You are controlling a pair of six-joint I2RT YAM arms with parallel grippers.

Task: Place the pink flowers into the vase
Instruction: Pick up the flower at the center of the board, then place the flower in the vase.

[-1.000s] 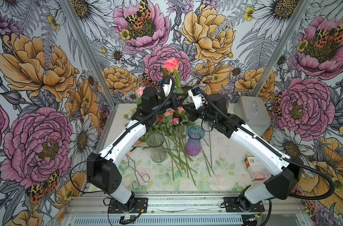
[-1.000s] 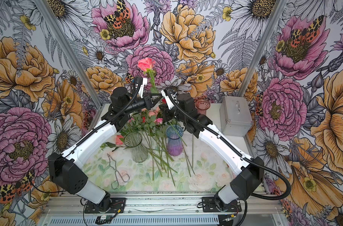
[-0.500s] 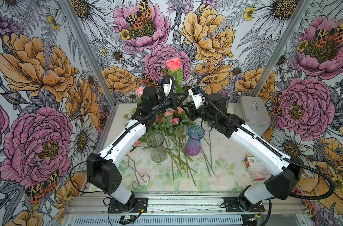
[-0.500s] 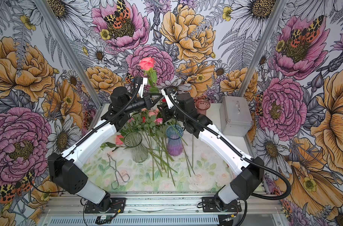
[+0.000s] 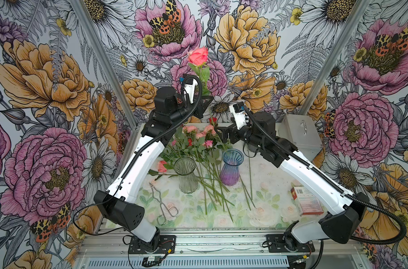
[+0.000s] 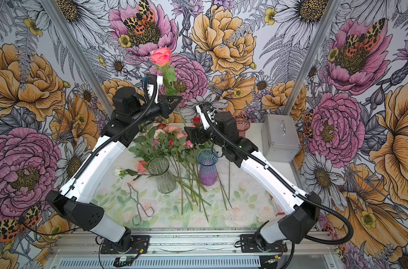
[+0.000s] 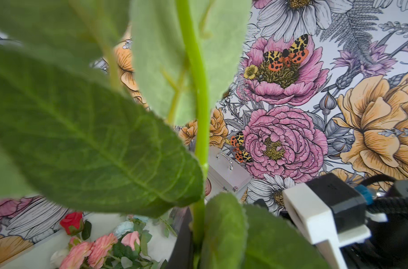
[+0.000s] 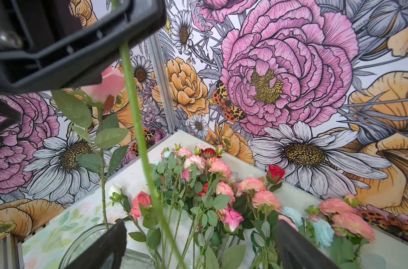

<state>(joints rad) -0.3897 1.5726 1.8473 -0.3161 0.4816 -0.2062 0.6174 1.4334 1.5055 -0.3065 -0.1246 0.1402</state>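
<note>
My left gripper point(image 5: 204, 102) point(image 6: 172, 102) is raised high above the table's back, shut on the green stem point(image 7: 202, 130) of a pink rose point(image 5: 198, 56) point(image 6: 161, 56). The stem point(image 8: 140, 139) hangs down from it, passing untouched between the fingers of my right gripper point(image 8: 202, 224), which stands open point(image 5: 222, 136) over the flower pile. More pink flowers point(image 5: 202, 137) point(image 8: 221, 170) lie at the back of the table. A clear glass vase point(image 5: 186, 172) and a purple-blue vase point(image 5: 231, 167) stand mid-table. Another pink rose point(image 8: 110, 86) stands with its stem at the clear vase's rim point(image 8: 86, 235).
A metal box point(image 5: 301, 132) sits at the back right, with a pink glass cup point(image 6: 242, 124) beside it. Metal tongs point(image 5: 163, 205) lie front left, a red-and-white carton point(image 5: 306, 200) front right. Red roses point(image 8: 276, 173), pale blue blooms point(image 8: 319, 228) and a white rose point(image 6: 117, 171) mix into the pile.
My right gripper has opened and let go of the stem. My left gripper has lifted the pink rose higher and slightly left.
</note>
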